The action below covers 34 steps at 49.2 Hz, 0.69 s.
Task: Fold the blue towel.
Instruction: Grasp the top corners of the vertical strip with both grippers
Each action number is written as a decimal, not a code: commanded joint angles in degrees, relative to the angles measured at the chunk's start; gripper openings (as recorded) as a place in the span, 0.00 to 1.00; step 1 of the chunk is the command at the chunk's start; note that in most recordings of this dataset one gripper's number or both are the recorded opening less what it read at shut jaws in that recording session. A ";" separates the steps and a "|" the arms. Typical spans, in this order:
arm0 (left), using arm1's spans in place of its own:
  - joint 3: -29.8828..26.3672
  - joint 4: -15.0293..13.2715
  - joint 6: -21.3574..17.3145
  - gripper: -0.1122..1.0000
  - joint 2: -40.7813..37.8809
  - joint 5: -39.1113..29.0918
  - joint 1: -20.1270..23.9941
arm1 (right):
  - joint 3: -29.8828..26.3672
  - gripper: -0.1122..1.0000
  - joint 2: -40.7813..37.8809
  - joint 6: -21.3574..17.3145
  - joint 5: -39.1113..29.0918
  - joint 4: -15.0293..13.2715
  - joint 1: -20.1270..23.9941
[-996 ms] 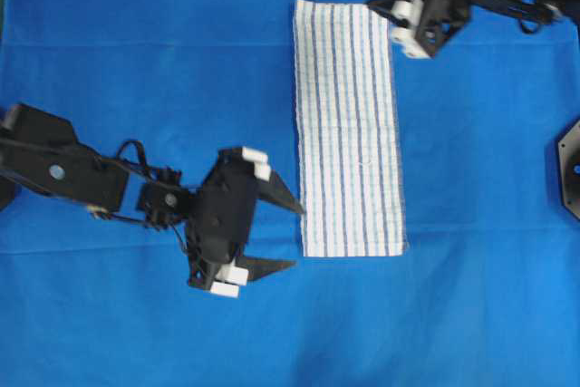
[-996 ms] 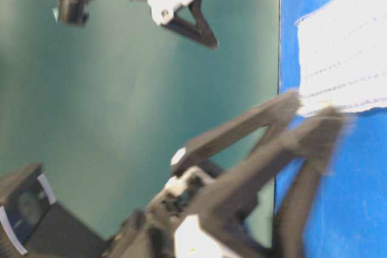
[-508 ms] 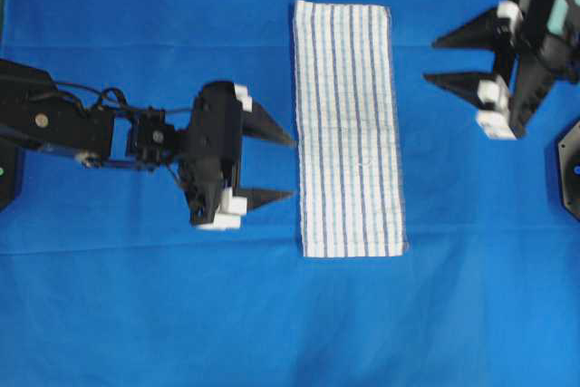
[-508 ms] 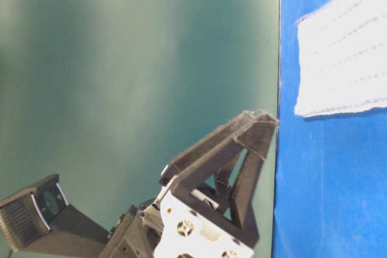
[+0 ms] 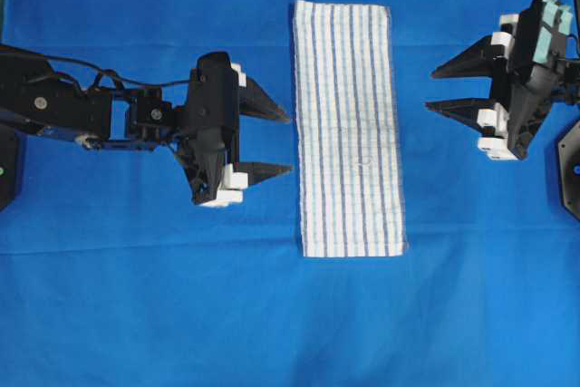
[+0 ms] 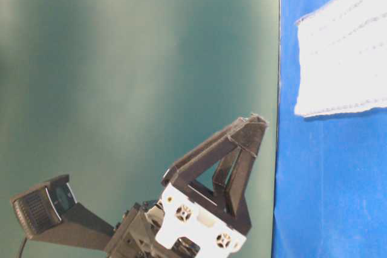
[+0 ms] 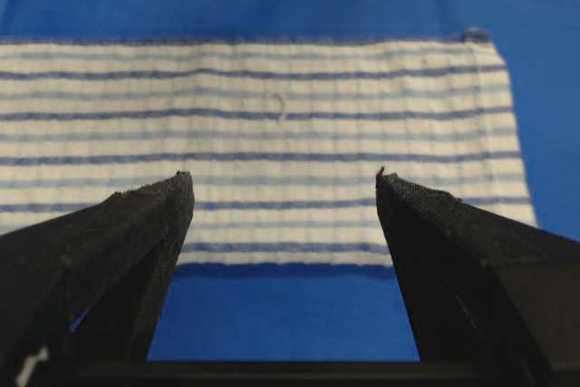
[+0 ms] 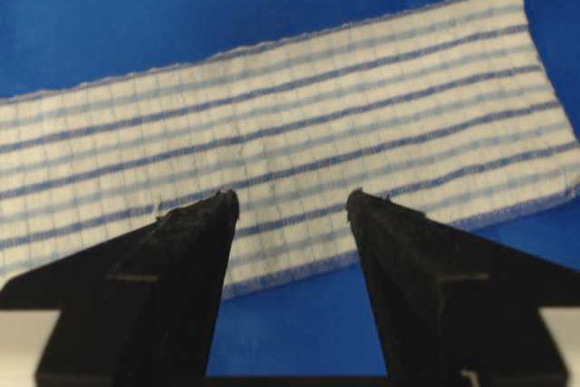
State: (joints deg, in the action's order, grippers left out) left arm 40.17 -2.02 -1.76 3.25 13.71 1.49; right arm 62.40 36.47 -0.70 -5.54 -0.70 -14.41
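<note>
Left gripper: jaws are seen spread wide with nothing between them. Tapered black fingers with roughened inner faces are aimed at a downward slant toward one long edge of the blue towel. The fingertips are held just beside that edge, apart from it, roughly at the towel's mid-length.

Right gripper: jaws are likewise spread and empty. Its fingers are pointed at the towel's opposite long edge, a little toward the far end from the towel's middle. A wider strip of table covering is left between these tips and the towel, so the left gripper is judged the nearer of the two.

Blue towel: laid flat and unfolded between the two grippers. Its long axis is set crosswise to both sets of jaws, so each gripper is faced by a long edge, not a short end. The shape is a narrow rectangle. The material is a white woven cloth, ruled lengthwise with thin pale-blue and darker blue stripes, faintly checked, with hemmed edges. A small mark or pucker is noted near the towel's centre. The cloth is judged limp and thin, likely to be lifted only by a pinch at an edge or corner.

Table covering: plain solid-blue fabric, smooth, extending on all sides of the towel.
</note>
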 commanded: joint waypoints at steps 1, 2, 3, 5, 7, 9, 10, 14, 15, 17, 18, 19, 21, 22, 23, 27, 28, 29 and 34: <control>-1.93 -0.09 0.09 0.79 -0.18 0.79 1.67 | -1.67 0.64 -1.41 0.35 2.55 -0.35 -2.20; -2.20 0.00 0.09 0.79 -0.62 0.88 2.11 | -1.76 0.64 -1.93 0.53 3.16 -0.35 -2.90; -2.46 -0.09 0.09 0.79 -1.05 0.88 2.72 | -1.93 0.64 -2.37 0.53 3.69 -0.44 -3.69; -2.99 -0.09 0.09 0.79 -1.93 1.14 3.96 | -2.37 0.64 -3.69 0.62 4.75 -0.62 -5.36; -3.43 -0.09 0.09 0.79 -2.72 1.32 5.45 | -2.90 0.64 -5.27 0.62 5.62 -0.88 -7.38; -4.13 -0.09 0.09 0.79 -3.78 1.85 7.29 | -3.69 0.64 -7.03 0.62 6.33 -1.05 -9.40; -4.39 -0.09 0.09 0.79 -4.31 2.11 8.09 | -4.04 0.64 -8.00 0.62 6.68 -1.14 -10.28; -5.27 -0.09 0.09 0.79 -6.24 3.78 10.72 | -5.71 0.64 -12.13 0.79 7.73 -1.49 -13.54; -5.45 -0.09 0.09 0.79 -6.68 4.22 11.34 | -6.15 0.64 -13.27 0.79 8.00 -1.67 -14.24; -5.80 -0.09 0.09 0.79 -7.65 5.01 12.57 | -7.12 0.64 -15.47 0.79 8.44 -1.93 -15.29; -5.98 -0.09 0.09 0.79 -8.00 5.45 13.10 | -7.56 0.64 -16.70 0.79 8.70 -2.11 -15.82; -6.06 0.00 0.09 0.79 -8.44 5.71 13.71 | -8.09 0.64 -17.93 0.79 8.88 -2.20 -16.26; -6.33 0.00 0.09 0.79 -9.32 6.15 14.85 | -9.40 0.64 -20.92 0.79 9.58 -2.55 -17.05; -6.42 -0.09 0.09 0.79 -9.76 6.42 15.38 | -9.93 0.64 -22.06 0.79 9.93 -2.64 -17.40; -6.59 0.00 0.09 0.79 -10.11 6.59 15.91 | -10.46 0.64 -23.29 0.88 10.28 -2.72 -17.67; -6.94 -0.09 0.18 0.79 -11.87 6.94 17.75 | -12.57 0.64 -27.60 0.88 11.25 -2.90 -18.63; -7.03 0.00 0.18 0.79 -12.30 6.94 18.19 | -13.01 0.64 -28.74 0.88 11.43 -2.90 -18.81; -7.12 -0.09 0.18 0.79 -12.74 6.94 18.54 | -13.71 0.64 -29.62 0.88 11.69 -2.99 -18.98; -7.82 -0.09 0.18 0.79 -14.94 7.03 20.04 | -15.82 0.64 -34.01 1.05 12.22 -3.43 -20.04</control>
State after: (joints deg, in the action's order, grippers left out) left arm 33.84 -2.02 -1.67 -11.60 20.21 20.92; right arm 49.04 4.75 0.26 5.71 -3.69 -33.75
